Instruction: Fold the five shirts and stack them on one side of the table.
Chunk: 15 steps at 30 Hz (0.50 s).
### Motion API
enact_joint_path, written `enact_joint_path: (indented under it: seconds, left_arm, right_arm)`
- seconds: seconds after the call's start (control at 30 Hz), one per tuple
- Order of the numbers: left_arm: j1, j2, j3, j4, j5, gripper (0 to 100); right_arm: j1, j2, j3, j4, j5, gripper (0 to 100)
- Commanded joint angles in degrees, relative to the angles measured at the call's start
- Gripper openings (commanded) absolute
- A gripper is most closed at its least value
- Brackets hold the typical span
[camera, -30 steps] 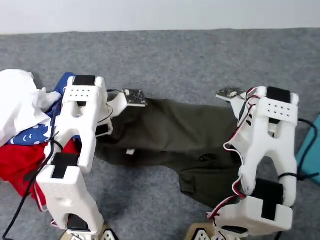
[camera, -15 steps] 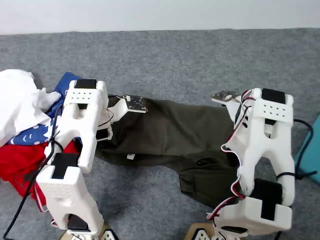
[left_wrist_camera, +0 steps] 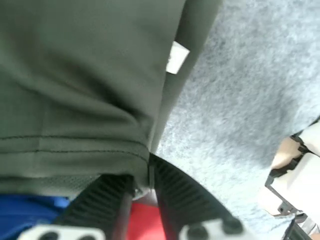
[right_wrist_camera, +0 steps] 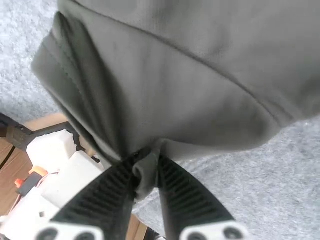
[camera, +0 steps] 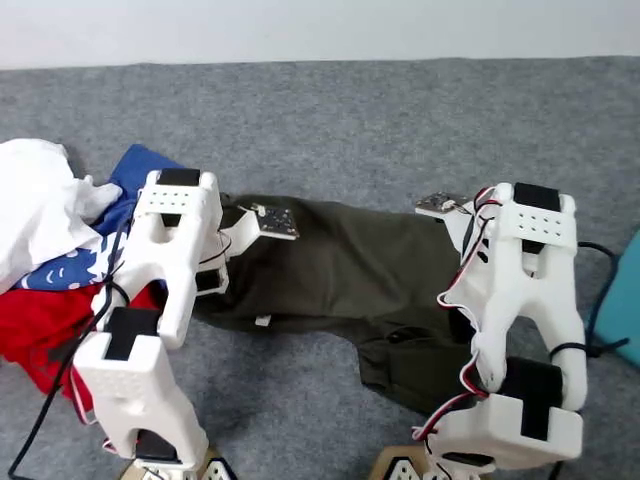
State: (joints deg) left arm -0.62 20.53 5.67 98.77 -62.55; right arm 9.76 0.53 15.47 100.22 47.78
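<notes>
Olive shirt [camera: 340, 270] drawn nearer, edges clamped between fingers [right_wrist_camera: 105, 195].

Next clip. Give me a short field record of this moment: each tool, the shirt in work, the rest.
left tool: shut on the olive shirt hem
right tool: shut on the olive shirt's other edge
olive shirt: spread on the grey table between the arms
waiting: white shirt, blue shirt, red shirt, heaped by the left arm
by right arm: teal cloth

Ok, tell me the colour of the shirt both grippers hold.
Dark olive green; the shirt shows best in the high view.
</notes>
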Motion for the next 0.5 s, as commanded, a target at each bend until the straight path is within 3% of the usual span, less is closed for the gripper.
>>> enact_joint_path:
  seconds: [0.0, 0.47]
  left_arm:
    - [0.35, -4.22, 0.22, 1.76, -0.26, 0]
    - [-3.69, -3.69, 0.22, 1.76, -0.35, 0]
  right_arm:
    - [-0.57, -3.03, -0.35, 0.13, 0.53, 1.0]
    - [-0.57, -3.03, -0.35, 0.13, 0.53, 1.0]
